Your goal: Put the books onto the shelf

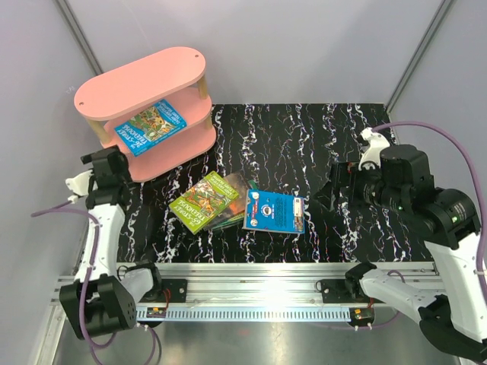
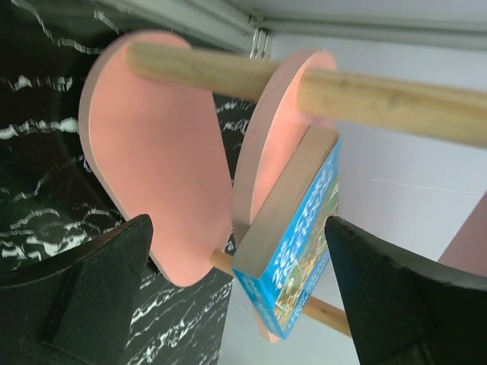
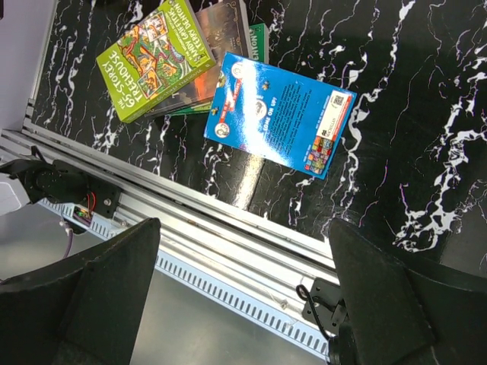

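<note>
The left gripper (image 2: 240, 262) is nearest, at nine o'clock, fingers spread wide, holding nothing. The right gripper (image 3: 243, 304), at three o'clock, is spread wide too. The shelf (image 1: 144, 84) stands at ten o'clock with one picture book (image 1: 151, 127) on its middle board. On the table (image 1: 319, 137), a green book (image 1: 204, 201) lies on a dark book (image 3: 224, 23), with a blue book (image 1: 274, 211) just beside.

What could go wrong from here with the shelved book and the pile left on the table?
1. The shelved book on the shelf's middle tier overhangs its edge, between the open left jaws; a bump while withdrawing might tip it off.
2. The green book lies atop a loose stack; gripping it may drag the ones beneath.
</note>
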Robot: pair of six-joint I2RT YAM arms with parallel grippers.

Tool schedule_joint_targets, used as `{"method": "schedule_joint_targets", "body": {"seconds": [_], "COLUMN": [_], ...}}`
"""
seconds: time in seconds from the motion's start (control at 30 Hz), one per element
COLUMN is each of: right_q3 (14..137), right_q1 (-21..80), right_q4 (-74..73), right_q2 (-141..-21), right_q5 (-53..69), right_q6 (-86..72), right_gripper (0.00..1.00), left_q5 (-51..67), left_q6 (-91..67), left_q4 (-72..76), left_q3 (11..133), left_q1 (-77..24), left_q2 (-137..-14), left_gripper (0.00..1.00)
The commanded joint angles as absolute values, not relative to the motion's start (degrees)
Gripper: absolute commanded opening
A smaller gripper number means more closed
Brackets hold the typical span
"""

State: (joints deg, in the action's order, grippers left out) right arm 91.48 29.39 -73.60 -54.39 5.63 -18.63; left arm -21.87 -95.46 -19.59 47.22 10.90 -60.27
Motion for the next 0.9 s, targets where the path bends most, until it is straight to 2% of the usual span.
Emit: {"method": "schedule_joint_targets", "body": {"seconds": [0.0,0.2,0.37,0.5,0.7,0.87], "right_q3": [91.8,91.2,90.6,86.0,79.5,76.9], "right_q1": [30.1,30.1,30.1,30.1,30.1,30.1], "right_q4": [-73.4,-72.9,-76.9,-76.6,-74.4,-75.2], "right_q2": [-53.1,-52.2,-56.8,-58.6,-56.4,-55.0], "right_q5": [6.3,8.6,17.1,20.2,24.8,24.9], "right_q6": [-18.9,-20.7,-19.9,-22.1,-25.3,-26.4], "right_gripper": [1.00,1.00,1.00,1.00,1.00,1.00], "left_q5": [-19.0,-16.7,-6.4,-4.2,16.6,17.8], "left_q6": [-89.7,-79.0,-68.3,-65.5,-67.1,-60.8], "left_q4": [-19.9,-28.7,-36.5,-41.0,-28.3,-30.8], "left_q3": [47.8,51.7,52.2,44.8,23.1,17.9], "left_q1": [14.5,16.6,12.3,8.6,7.7,6.2], "left_q2": [-56.5,-50.1,-45.7,-38.0,-22.0,-20.8], "left_gripper": [0.99,0.99,0.99,0.99,0.99,0.99]}}
